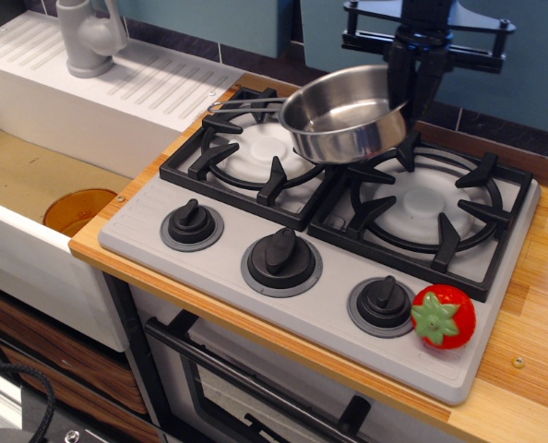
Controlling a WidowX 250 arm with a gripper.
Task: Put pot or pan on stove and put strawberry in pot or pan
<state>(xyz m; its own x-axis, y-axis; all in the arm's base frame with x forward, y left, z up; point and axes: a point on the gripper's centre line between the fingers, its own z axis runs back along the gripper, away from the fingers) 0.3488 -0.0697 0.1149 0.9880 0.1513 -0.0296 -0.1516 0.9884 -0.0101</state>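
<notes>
I've got the claw [409, 85] clamped on the far rim of the pan [342, 113], holding it tilted in the air over the middle of the stove [339, 305]. The strawberry [444, 317] sits at the stove's front right corner, touching the right knob [383, 304].

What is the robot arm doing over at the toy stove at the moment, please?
The gripper is shut on the far rim of a small steel pan and holds it in the air, tilted, above the middle of the grey two-burner stove, with the pan's wire handle pointing left. The pan is empty and not yet set down on a grate. The toy strawberry sits at the stove's front right corner, beside the right knob.
</notes>
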